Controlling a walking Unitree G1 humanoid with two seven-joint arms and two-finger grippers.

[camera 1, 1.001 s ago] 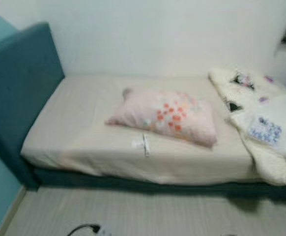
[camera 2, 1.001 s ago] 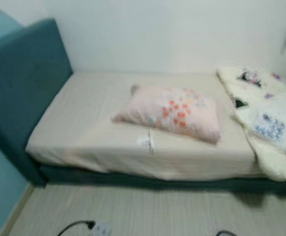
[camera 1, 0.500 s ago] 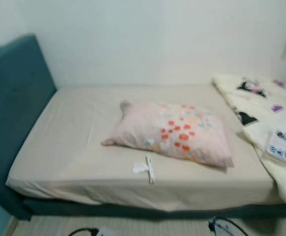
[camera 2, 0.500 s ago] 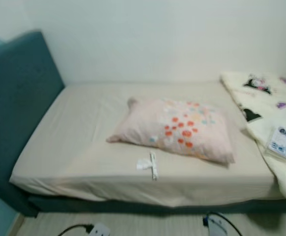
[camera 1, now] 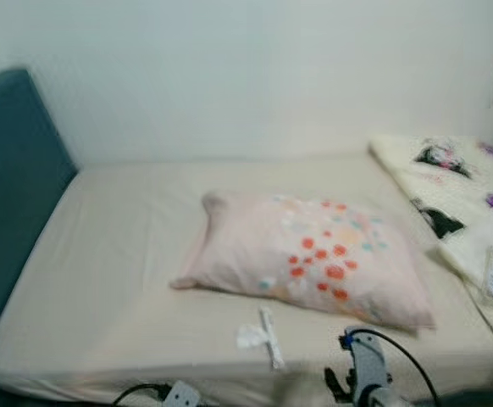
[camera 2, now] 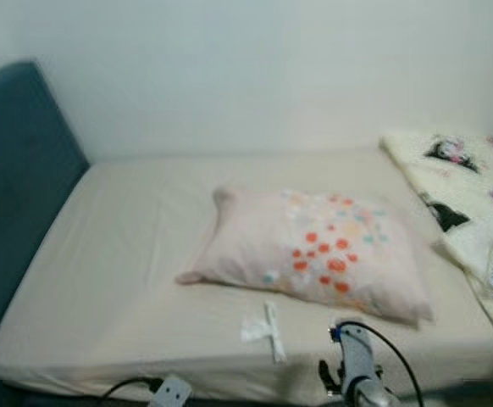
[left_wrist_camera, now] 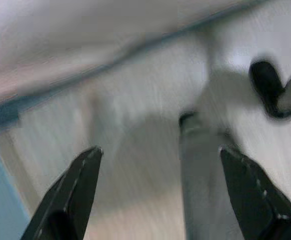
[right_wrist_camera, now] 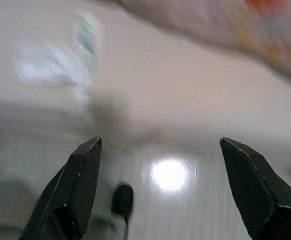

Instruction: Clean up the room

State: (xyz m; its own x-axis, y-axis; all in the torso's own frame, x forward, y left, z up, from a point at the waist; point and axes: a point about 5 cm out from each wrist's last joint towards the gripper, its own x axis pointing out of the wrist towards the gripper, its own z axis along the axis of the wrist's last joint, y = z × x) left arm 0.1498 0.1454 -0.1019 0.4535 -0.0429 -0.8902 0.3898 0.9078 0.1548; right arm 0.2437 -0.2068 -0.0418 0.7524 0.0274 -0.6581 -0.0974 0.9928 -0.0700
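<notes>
Your right gripper (right_wrist_camera: 158, 187) is spread wide and empty, raised at the near edge of the bed (camera 1: 102, 280). The small white wrapper (camera 1: 262, 332) lies on the sheet just ahead of it and a little toward your left, close to the near edge and just in front of the floral pillow (camera 1: 314, 264), not touching it. The wrapper's long strip runs roughly front-to-back — away from you, slightly slanted. The right arm (camera 1: 365, 373) is the nearer one; the left gripper (left_wrist_camera: 158, 187), also wide open and empty, looks down at the floor beside the bed. Judgement: reach forward and slightly left with the right, fingers set across the strip.
</notes>
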